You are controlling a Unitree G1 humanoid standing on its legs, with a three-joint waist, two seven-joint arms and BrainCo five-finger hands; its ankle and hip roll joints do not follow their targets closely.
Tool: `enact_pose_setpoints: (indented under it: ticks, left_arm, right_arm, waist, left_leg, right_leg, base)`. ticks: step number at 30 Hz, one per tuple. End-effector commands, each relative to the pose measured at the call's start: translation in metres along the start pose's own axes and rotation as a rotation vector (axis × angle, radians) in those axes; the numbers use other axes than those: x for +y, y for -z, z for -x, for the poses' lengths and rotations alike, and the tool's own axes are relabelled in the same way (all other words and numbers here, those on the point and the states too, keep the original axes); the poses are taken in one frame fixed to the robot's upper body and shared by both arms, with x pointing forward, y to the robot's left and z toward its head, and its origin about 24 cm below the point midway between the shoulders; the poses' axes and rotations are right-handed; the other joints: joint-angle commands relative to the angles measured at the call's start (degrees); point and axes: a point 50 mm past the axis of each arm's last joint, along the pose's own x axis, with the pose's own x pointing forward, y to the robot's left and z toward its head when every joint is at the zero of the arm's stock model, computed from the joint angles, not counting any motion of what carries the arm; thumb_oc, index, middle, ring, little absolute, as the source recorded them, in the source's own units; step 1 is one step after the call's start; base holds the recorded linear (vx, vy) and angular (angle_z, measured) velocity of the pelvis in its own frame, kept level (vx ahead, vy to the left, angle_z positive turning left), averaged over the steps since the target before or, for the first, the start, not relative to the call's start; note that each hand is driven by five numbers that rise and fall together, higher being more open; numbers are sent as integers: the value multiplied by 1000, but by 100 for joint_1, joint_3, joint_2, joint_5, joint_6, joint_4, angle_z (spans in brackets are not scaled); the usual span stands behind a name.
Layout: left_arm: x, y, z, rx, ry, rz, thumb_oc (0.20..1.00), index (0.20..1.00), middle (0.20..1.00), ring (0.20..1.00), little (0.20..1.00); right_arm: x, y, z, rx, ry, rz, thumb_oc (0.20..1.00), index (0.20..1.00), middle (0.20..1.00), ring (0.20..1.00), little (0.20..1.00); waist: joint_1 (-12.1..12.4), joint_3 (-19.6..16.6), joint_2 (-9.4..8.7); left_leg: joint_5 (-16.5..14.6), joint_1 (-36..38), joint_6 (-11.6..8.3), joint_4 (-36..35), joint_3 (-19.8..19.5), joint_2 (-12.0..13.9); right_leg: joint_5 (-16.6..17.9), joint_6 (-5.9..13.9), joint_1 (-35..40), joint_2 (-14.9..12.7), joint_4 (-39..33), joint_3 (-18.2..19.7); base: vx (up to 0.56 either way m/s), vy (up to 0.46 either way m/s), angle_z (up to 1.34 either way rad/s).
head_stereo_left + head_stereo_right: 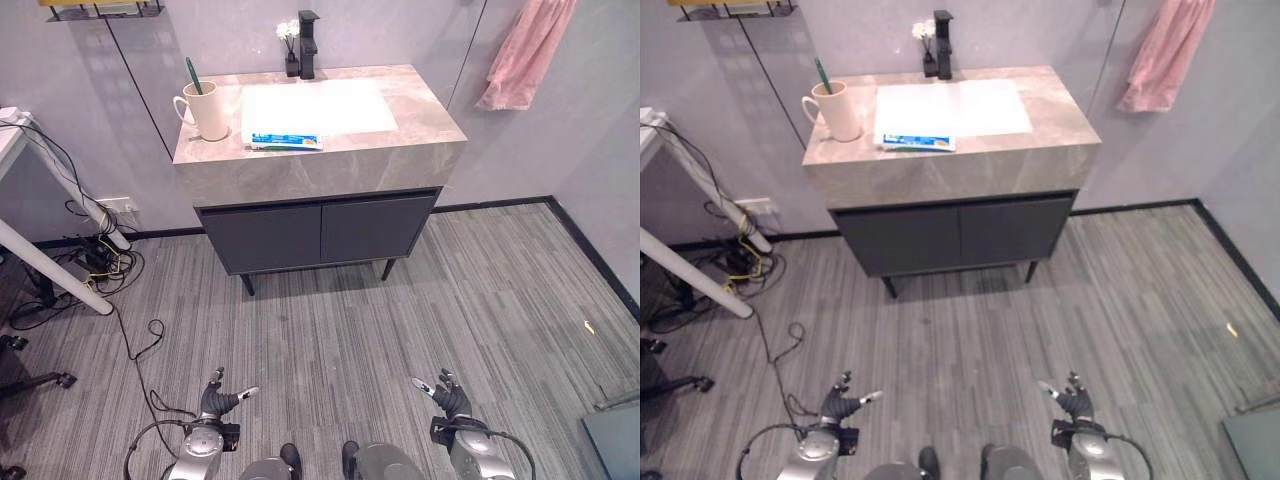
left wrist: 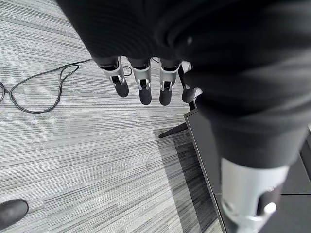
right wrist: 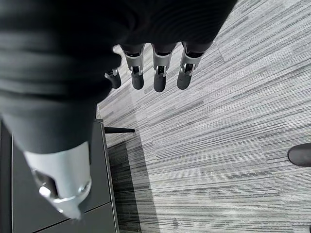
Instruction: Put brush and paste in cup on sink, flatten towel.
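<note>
A cream cup [image 1: 207,110] stands on the left of the grey stone sink top [image 1: 410,110], with a green toothbrush [image 1: 193,75] upright inside it. A blue and white toothpaste tube [image 1: 286,142] lies flat near the front edge, beside the white basin [image 1: 315,105]. A pink towel [image 1: 528,52] hangs bunched on the wall at the right. My left hand [image 1: 218,400] and right hand [image 1: 448,396] hang low over the floor, far from the sink, both open with straight fingers [image 2: 141,85] and nothing in them.
A black tap [image 1: 307,45] and a small vase of white flowers [image 1: 289,38] stand behind the basin. The dark cabinet [image 1: 320,232] sits under the top. A white table leg [image 1: 55,265] and a tangle of cables [image 1: 100,262] lie at the left. Striped grey carpet [image 1: 400,330] spreads ahead.
</note>
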Motion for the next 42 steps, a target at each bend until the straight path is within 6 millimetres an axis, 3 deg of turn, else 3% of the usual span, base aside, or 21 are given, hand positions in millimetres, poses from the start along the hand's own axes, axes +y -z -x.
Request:
enact_pose_setpoints:
  ticks: [1,16,26,33,42]
  left_arm:
    - [15,-17,-4,-95,-20,-46,1000,1000,1000,1000,1000]
    - [7,-20,-4,-112,1,-52,1000,1000,1000,1000,1000]
    - [8,-24,-4,-135,7,-90,1000,1000,1000,1000,1000]
    - [14,-21,-5,-116,-13,-92,1000,1000,1000,1000,1000]
    - [23,-23,-5,-126,-26,-119,1000,1000,1000,1000,1000]
  right_arm:
    - [5,-10,2,-74,-29,-46,1000,1000,1000,1000,1000]
    - [6,-7,0,-57,-14,-55,1000,1000,1000,1000,1000]
    - [6,-10,-2,-53,-30,-38,1000,1000,1000,1000,1000]
    - [7,-7,-3,-23,-26,-38,1000,1000,1000,1000,1000]
    - [15,-11,-2,-42,-44,-58,1000,1000,1000,1000,1000]
  waist:
    - [37,-171,-145]
    - [57,-241,-154]
    - [89,-165,-112]
    - [129,-46,-157]
    - [128,124,-210]
  left_leg:
    - [-711,8,-152,880,-296,372]
    - [-681,-10,-183,839,-261,391]
    - [-697,-40,-72,848,-178,282]
    - [-717,82,104,651,92,88]
    - [-702,306,310,345,82,-40]
  right_leg:
    - [773,628,-121,-435,-312,72]
    - [803,604,-69,-414,-451,73]
    - [980,636,-99,-486,-648,228]
    - [1186,811,-106,-608,-867,574]
    - [1419,1069,-394,-634,-253,707]
  base:
    - [0,0,0]
    - [-2,-3,1]
    - [-9,42,-2]
    - [3,155,-22]
    - [13,102,-6]
